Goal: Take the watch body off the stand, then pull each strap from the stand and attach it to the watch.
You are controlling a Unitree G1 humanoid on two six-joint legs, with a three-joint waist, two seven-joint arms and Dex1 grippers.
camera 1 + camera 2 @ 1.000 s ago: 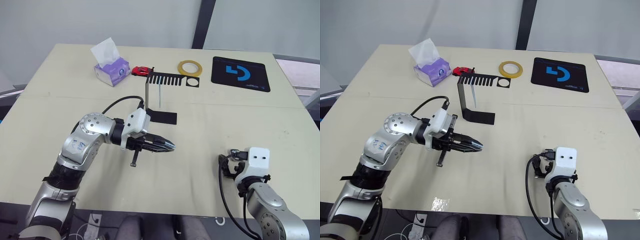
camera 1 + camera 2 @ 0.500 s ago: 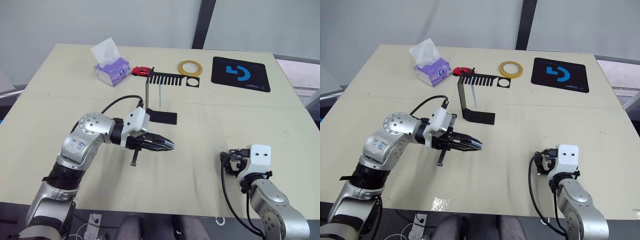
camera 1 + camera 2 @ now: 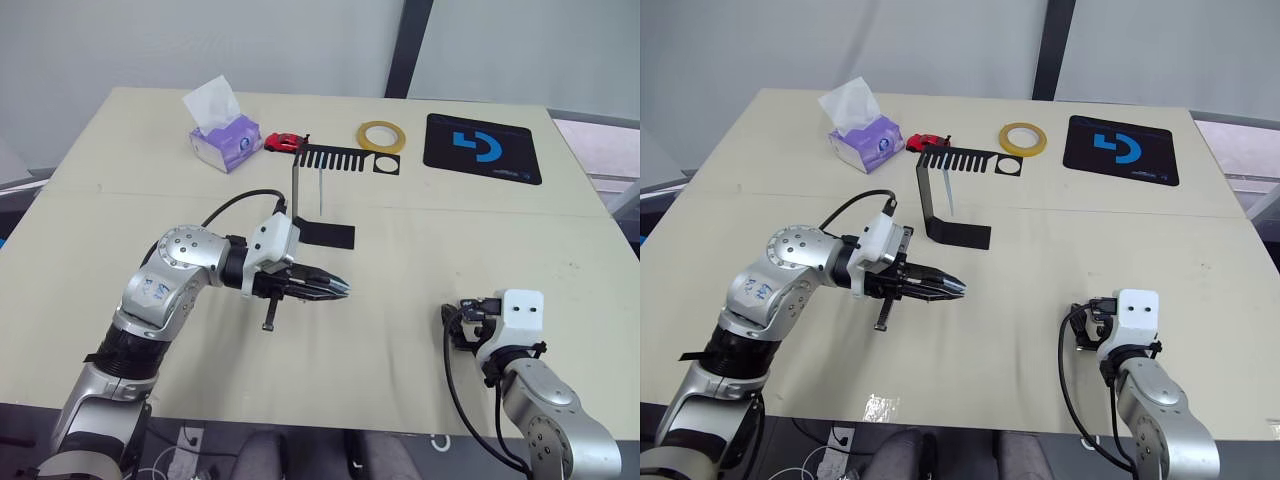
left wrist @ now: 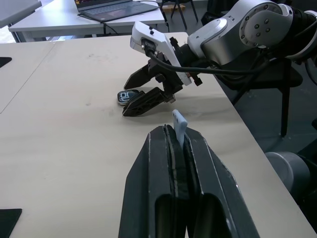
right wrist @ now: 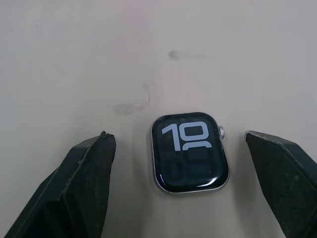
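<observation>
Tabletop [image 5: 74,59] — watch body [image 5: 189,151] between spread fingers [image 5: 81,183].

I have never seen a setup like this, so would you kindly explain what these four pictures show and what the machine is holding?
It is a two-armed humanoid robot at a table. Two pictures look down from its head; the other two come from cameras on its wrists. The left gripper is shut on a pale strap. The right gripper is open, with the watch body lying flat on the table between its fingers. Further back are the black stand, another strap hanging from it, a tissue box, a tape ring, a toy car and a black mat.
</observation>
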